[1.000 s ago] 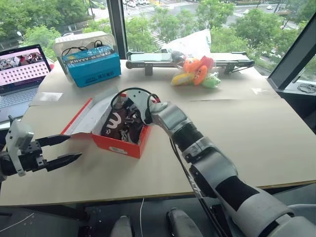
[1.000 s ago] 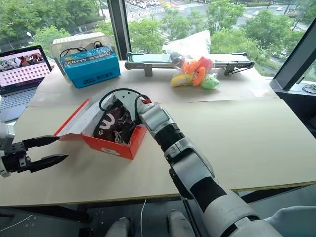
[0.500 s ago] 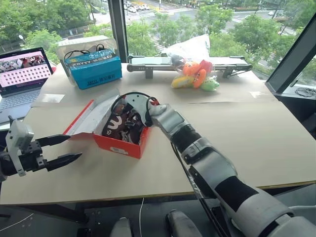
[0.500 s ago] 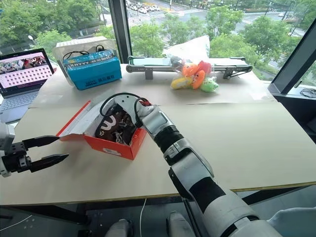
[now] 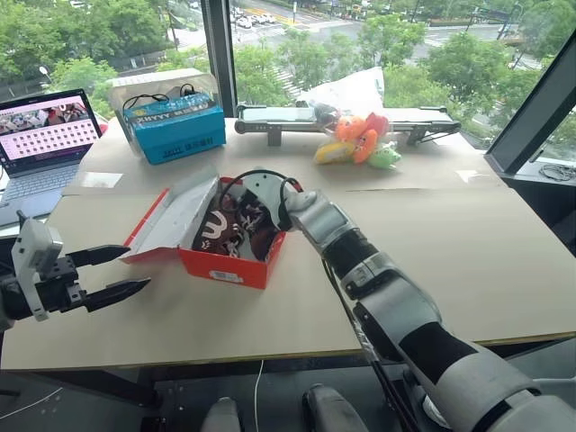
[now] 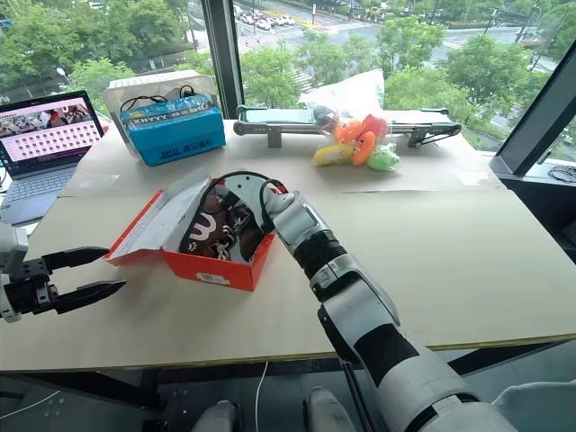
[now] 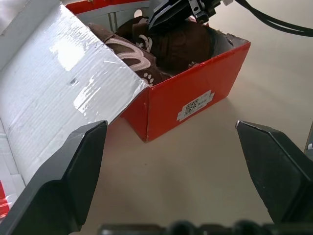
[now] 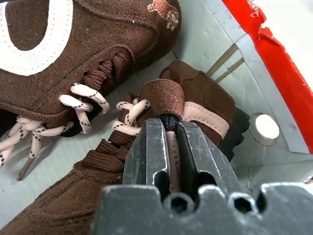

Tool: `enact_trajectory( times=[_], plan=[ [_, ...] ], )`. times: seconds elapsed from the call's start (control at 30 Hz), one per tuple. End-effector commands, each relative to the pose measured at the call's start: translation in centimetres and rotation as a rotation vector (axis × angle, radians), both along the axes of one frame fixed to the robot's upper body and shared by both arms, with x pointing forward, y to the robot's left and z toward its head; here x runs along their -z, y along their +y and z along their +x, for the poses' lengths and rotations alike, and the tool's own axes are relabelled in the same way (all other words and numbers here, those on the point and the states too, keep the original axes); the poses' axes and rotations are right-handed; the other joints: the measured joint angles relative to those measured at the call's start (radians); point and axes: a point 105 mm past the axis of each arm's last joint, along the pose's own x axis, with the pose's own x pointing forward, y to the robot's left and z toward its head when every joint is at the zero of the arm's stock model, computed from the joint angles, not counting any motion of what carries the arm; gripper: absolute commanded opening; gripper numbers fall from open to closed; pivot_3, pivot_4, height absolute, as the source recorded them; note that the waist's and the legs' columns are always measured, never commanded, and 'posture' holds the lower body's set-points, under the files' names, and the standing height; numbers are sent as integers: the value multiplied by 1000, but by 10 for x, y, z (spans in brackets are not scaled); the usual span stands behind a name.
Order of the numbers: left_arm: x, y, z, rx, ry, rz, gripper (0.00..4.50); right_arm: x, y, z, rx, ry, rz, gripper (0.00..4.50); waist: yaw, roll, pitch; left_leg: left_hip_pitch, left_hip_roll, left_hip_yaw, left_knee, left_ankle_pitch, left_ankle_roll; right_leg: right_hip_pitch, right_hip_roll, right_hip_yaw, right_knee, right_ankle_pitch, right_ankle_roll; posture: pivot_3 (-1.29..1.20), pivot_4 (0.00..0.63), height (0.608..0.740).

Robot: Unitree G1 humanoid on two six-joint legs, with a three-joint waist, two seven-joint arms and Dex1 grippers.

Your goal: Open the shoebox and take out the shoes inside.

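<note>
The red shoebox (image 5: 227,268) stands open on the tan table, its grey-white lid (image 5: 175,219) folded out to the left. Two dark brown shoes (image 5: 225,232) with pale markings and cream laces lie inside. My right gripper (image 8: 168,122) reaches down into the box and is shut on the pink-lined tongue of the nearer shoe (image 8: 200,100); the other shoe (image 8: 73,54) lies beside it. My left gripper (image 5: 138,267) hangs open to the left of the box near the table's front edge, apart from it, holding nothing.
A blue box (image 5: 175,126) and a clear container stand at the back left, with a laptop (image 5: 45,135) further left. Orange and green plush toys (image 5: 360,139) and a long grey device (image 5: 279,113) lie along the back edge by the window.
My right gripper has closed on the shoe's tongue inside the box. The whole picture has shifted slightly. The left gripper has stayed where it was, open.
</note>
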Motion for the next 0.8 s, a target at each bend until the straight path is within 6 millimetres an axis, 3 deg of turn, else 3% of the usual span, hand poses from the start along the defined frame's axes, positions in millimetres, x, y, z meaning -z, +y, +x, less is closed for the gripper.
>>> enact_trajectory(
  times=[0.03, 0.2, 0.57, 0.8],
  plan=[
    [-7, -4, 2, 26, -43, 12, 4500, 41, -26, -2, 85, 126, -79, 8, 0, 0, 0, 0, 0, 0, -1, 0, 0, 0, 0, 0, 0, 0, 0, 0, 150, 736],
    [-7, -4, 3, 26, -42, 12, 4500, 28, -23, 1, 83, 94, -47, 8, 0, 0, 0, 0, 0, 0, -3, 0, 0, 0, 0, -1, -1, 0, 0, 0, 150, 736],
    [-6, -4, 7, 29, -42, 17, 4500, -37, -16, 5, 116, 43, 135, 8, 6, 1, 1, -6, 0, -2, -5, 0, 0, -4, -1, -5, -2, 1, 2, 0, 150, 736],
    [-7, -3, 11, 36, -41, 25, 4500, -61, -15, -5, 105, 40, 198, 8, 12, 0, 0, -22, 0, -4, -8, 0, 0, -21, 0, -6, -1, 7, -2, 0, 150, 736]
  ],
)
